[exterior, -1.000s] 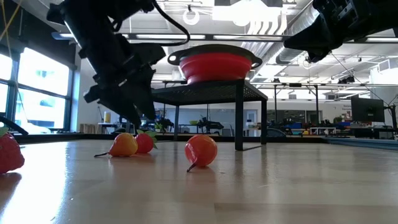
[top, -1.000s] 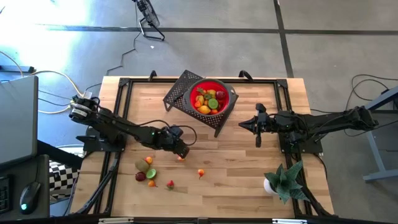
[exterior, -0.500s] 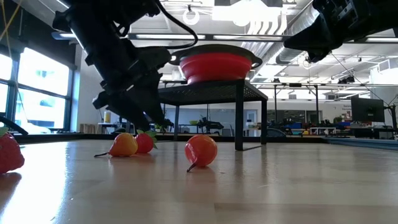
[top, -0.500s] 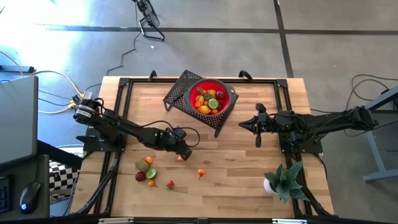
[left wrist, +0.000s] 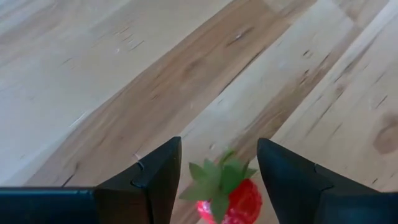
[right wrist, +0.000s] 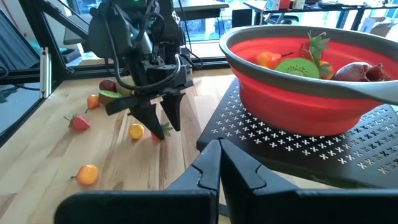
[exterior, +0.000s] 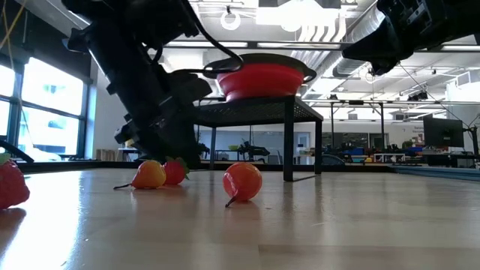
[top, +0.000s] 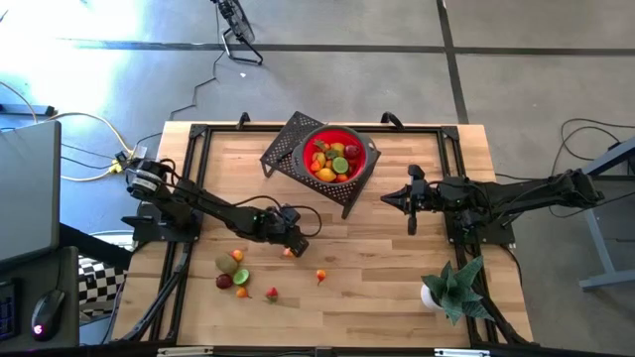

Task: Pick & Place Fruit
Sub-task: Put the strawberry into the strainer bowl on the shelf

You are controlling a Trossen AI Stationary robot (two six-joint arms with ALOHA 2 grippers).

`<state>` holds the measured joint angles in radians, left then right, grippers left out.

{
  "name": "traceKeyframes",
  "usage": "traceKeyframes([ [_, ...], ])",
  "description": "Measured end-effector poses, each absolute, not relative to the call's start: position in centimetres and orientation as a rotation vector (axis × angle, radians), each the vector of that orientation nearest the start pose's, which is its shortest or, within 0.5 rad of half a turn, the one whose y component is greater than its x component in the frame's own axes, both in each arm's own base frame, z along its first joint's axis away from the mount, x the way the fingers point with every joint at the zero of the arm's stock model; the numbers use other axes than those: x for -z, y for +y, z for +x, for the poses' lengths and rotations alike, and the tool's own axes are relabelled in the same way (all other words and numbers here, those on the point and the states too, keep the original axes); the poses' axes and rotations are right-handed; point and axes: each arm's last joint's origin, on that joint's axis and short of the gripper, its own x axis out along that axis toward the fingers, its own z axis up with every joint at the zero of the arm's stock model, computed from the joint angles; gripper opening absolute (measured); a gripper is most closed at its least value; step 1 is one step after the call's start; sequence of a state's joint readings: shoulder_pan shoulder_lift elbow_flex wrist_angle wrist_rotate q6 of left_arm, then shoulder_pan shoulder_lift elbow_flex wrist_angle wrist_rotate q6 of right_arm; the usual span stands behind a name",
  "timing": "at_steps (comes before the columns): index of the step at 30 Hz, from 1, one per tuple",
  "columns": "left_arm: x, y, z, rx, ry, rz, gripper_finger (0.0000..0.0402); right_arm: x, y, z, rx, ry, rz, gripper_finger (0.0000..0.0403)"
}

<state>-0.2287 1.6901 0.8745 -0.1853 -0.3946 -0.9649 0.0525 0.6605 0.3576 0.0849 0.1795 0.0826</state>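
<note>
Legible text, labels, brands, numbers, signs: none.
No readable marking shows on any item or in the room behind.

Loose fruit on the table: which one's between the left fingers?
The strawberry, red with green leaves, sits between the open left gripper fingers. The yellow-orange fruit beside it lies outside them.

Bowl [top: 338,157] was red, sitting on a black perforated stand [top: 288,144]. Fruit in bowl [top: 329,159] was yellow, orange, green and dark red. Strawberry [left wrist: 230,198] was red with a green leafy cap. Loose fruit on table [top: 238,273] was brown, green, orange and red. Table [top: 377,288] was pale wood-grain. Plant [top: 456,288] was green in a white pot.
</note>
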Motion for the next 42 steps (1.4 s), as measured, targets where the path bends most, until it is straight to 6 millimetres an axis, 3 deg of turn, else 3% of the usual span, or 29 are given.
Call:
traceKeyframes([
  [15, -14.99, -6.04, 30.99, -0.575, 0.766, -0.572, 0.0196, -22.9, 0.31, 15.73, 0.136, 0.21, 0.057, 0.0002],
  [42, -15.0, -6.03, 30.99, -0.577, 0.764, -0.573, 0.0009, -22.9, 0.31, 15.73, 0.136, 0.21, 0.057, 0.0003],
])
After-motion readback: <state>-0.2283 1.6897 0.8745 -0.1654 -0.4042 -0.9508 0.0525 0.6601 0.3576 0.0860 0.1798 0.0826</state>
